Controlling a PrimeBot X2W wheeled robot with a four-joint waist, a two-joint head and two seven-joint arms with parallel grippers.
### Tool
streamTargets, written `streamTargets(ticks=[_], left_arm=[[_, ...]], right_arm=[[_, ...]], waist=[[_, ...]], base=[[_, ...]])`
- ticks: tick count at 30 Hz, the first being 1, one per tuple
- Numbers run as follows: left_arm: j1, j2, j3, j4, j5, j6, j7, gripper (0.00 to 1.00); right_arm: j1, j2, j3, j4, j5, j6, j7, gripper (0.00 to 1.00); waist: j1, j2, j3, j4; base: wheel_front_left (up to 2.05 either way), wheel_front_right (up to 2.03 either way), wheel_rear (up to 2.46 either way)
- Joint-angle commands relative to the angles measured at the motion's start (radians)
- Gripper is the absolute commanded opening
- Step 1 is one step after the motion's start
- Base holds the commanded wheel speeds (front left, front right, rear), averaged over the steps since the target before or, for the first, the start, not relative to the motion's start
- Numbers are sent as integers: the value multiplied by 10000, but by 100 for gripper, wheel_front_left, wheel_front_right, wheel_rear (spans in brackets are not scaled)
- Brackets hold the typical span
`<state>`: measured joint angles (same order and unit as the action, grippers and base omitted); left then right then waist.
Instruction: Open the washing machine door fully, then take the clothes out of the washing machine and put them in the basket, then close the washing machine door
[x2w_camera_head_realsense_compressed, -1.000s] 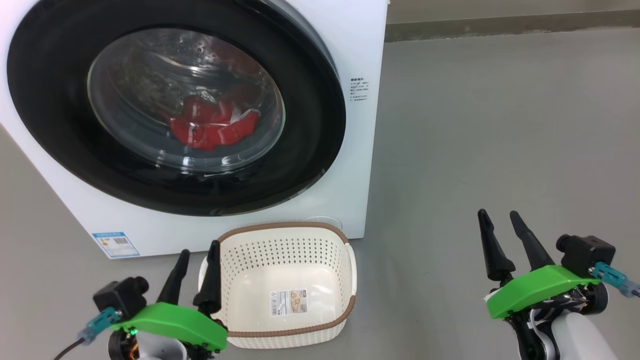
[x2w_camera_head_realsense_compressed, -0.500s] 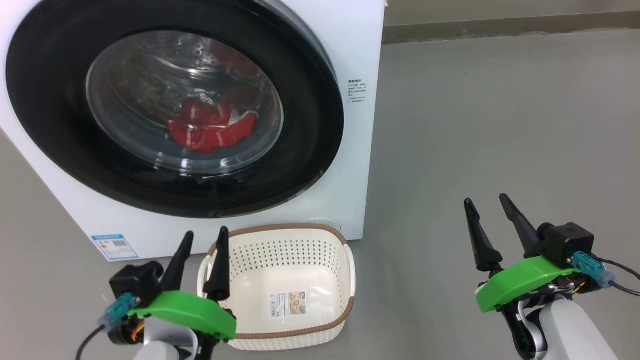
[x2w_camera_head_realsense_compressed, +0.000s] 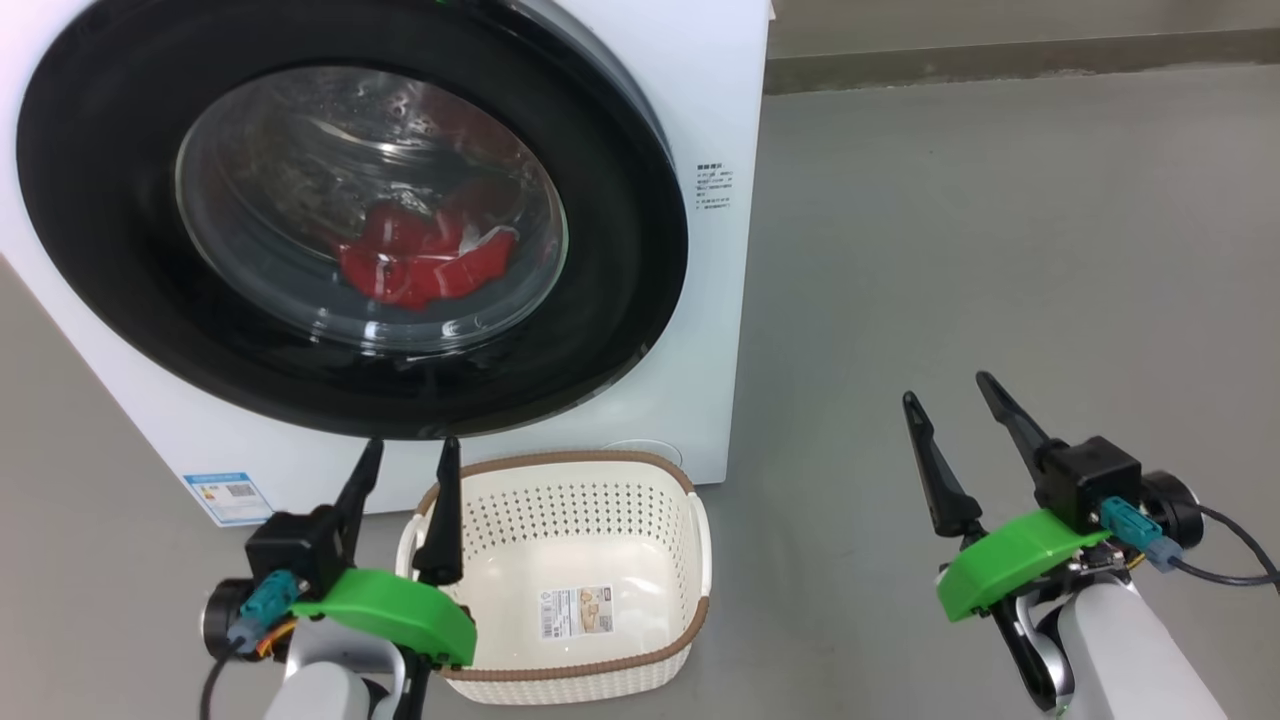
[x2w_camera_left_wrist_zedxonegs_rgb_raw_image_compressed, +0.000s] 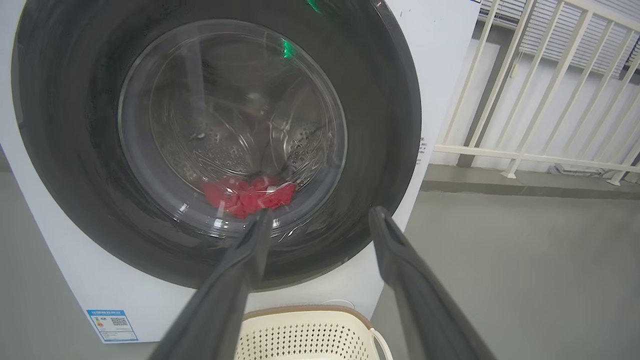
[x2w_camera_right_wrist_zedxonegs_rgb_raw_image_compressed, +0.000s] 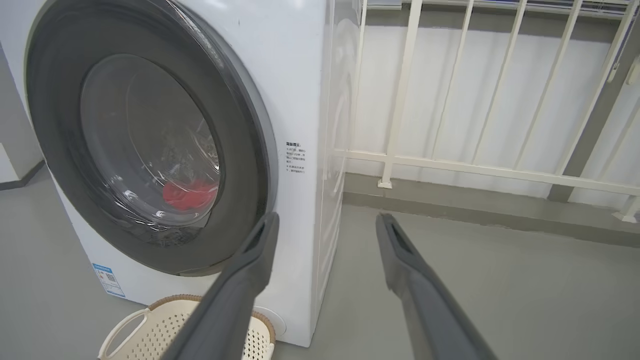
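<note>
The white washing machine (x2w_camera_head_realsense_compressed: 715, 90) (x2w_camera_left_wrist_zedxonegs_rgb_raw_image_compressed: 440, 60) (x2w_camera_right_wrist_zedxonegs_rgb_raw_image_compressed: 300, 75) stands ahead with its black-rimmed round door (x2w_camera_head_realsense_compressed: 620, 250) (x2w_camera_left_wrist_zedxonegs_rgb_raw_image_compressed: 390, 125) (x2w_camera_right_wrist_zedxonegs_rgb_raw_image_compressed: 245, 140) shut. Red clothes (x2w_camera_head_realsense_compressed: 425, 265) (x2w_camera_left_wrist_zedxonegs_rgb_raw_image_compressed: 247, 195) (x2w_camera_right_wrist_zedxonegs_rgb_raw_image_compressed: 190, 194) lie in the drum behind the glass. On the floor in front sits the cream basket (x2w_camera_head_realsense_compressed: 600, 500) (x2w_camera_left_wrist_zedxonegs_rgb_raw_image_compressed: 310, 330) (x2w_camera_right_wrist_zedxonegs_rgb_raw_image_compressed: 150, 325), holding nothing but its sticker. My left gripper (x2w_camera_head_realsense_compressed: 408, 452) (x2w_camera_left_wrist_zedxonegs_rgb_raw_image_compressed: 320, 217) is open, low at the basket's left rim, fingers pointing up at the door. My right gripper (x2w_camera_head_realsense_compressed: 950, 390) (x2w_camera_right_wrist_zedxonegs_rgb_raw_image_compressed: 325, 220) is open over bare floor right of the machine.
Grey floor (x2w_camera_head_realsense_compressed: 1000, 250) stretches to the right of the machine. A white railing (x2w_camera_right_wrist_zedxonegs_rgb_raw_image_compressed: 475, 170) (x2w_camera_left_wrist_zedxonegs_rgb_raw_image_compressed: 525, 150) and a wall run behind. A blue label (x2w_camera_head_realsense_compressed: 228, 495) marks the machine's lower left front.
Both grippers have risen and moved forward toward the machine, still open. The right one has shifted left, the left one slightly right. Door and basket stay put.
</note>
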<state>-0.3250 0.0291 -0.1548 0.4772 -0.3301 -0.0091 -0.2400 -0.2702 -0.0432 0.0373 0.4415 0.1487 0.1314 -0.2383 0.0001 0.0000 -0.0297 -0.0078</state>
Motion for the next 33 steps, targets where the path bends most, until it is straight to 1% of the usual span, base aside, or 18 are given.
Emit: streamTargets(ticks=[1,4,20,21,22,23,24,25,26,30,33], left_arm=[[-494,208,244,-169,331,57,-147,100],[-528,212,228,-164,603,77,-218,100],[-427,212,194,-231,649,32,-218,100],[-420,212,186,-246,652,33,-218,100],[-412,212,178,-269,648,34,-218,100],[-402,212,161,-303,644,37,-218,100],[-392,212,136,-352,627,45,-218,100],[-382,212,106,-408,608,54,-218,100],[-384,212,74,-481,591,68,-218,100],[-387,212,81,-1010,558,129,-218,100],[-412,212,104,-1367,660,146,-218,100]], right_arm=[[-513,-65,246,-182,-348,-7,-165,100],[-583,-70,254,-163,-622,-7,-235,100],[-413,-70,218,-532,-348,-7,-235,100],[-409,-70,239,-569,-251,-7,-235,87],[-407,-70,238,-587,-196,-7,-235,48],[-410,-70,231,-610,-119,-7,-235,38],[-413,-70,215,-619,-12,-7,-235,23],[-424,-70,199,-625,30,-7,-235,2],[-441,-70,175,-634,68,-7,-235,0],[-598,-70,-4,-686,76,-7,-235,0],[-852,-70,-139,-735,436,-7,-235,0]], waist=[[-1,0,-7,3],[-1,0,-25,8],[-1,0,12,87],[-1,0,22,101],[-1,0,34,117],[-1,0,51,137],[-1,0,74,161],[-1,0,102,188],[-1,0,154,226],[-1,0,434,391],[-1,0,797,497]], base=[[0,0,0],[0,0,0],[0,0,0],[0,0,0],[0,0,0],[0,0,0],[0,0,0],[0,0,0],[0,0,0],[0,0,0],[0,0,0]])
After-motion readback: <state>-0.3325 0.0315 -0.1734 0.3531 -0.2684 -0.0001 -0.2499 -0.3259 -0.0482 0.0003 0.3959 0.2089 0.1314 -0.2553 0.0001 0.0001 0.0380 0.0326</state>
